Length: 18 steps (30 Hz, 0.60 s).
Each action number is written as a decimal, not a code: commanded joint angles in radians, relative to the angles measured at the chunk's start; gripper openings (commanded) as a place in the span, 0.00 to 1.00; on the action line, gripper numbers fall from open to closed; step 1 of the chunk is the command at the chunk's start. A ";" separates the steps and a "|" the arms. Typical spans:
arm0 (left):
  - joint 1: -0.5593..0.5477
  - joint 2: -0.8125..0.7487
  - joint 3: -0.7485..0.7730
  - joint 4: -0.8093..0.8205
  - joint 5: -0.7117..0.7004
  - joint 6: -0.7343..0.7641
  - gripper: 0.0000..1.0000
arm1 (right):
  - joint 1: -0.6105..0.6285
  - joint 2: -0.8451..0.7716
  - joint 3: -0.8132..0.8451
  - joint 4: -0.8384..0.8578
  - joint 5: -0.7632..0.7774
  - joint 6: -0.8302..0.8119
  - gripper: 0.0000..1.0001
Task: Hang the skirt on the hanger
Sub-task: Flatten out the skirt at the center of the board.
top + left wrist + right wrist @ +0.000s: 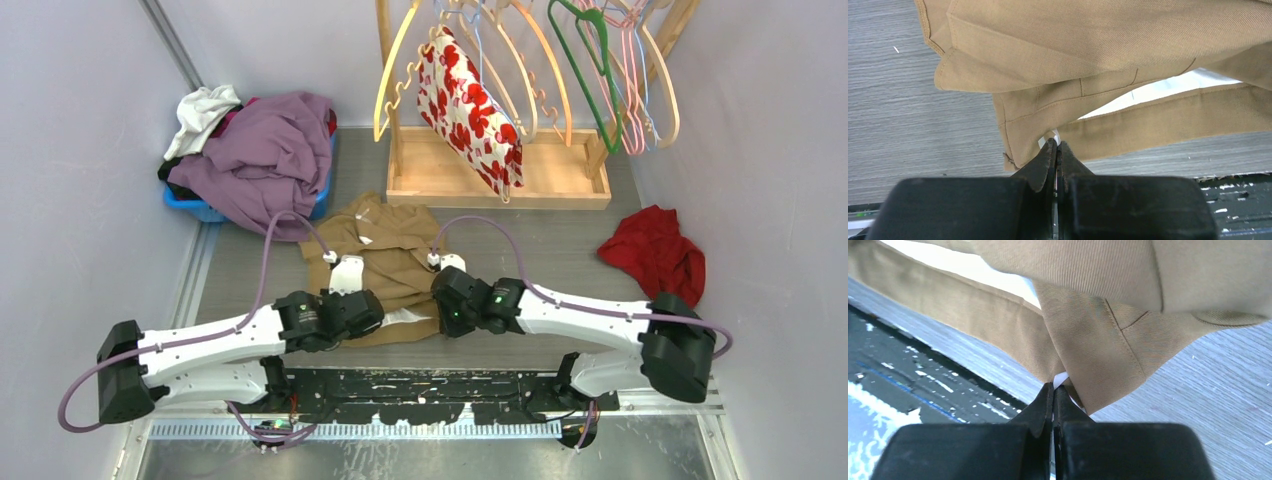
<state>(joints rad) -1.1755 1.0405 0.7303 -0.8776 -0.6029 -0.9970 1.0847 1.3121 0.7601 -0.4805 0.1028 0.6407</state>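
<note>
skirt (385, 240) lies before the rack (500, 185), basket (200, 208) to its left, cloth (655, 250) right.

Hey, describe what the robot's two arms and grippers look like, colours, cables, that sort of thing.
Both the left arm and right arm have white link shells with chunky black joint housings. A lilac cable loops along each. The left gripper and right gripper have matte black fingers tapering to thin tips. Small green lights show on the right wrist.
</note>
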 commanded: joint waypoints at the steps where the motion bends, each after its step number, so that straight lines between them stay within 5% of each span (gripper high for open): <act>1: 0.012 -0.062 0.038 -0.023 0.033 0.028 0.00 | 0.003 -0.101 0.046 -0.040 -0.016 0.030 0.01; 18: 0.038 -0.177 0.191 -0.128 0.106 0.090 0.01 | -0.004 -0.357 0.073 -0.147 -0.052 0.064 0.02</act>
<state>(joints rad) -1.1481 0.8799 0.8627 -0.9848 -0.5098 -0.9401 1.0840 1.0065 0.8017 -0.6266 0.0795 0.6849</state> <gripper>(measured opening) 0.007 0.040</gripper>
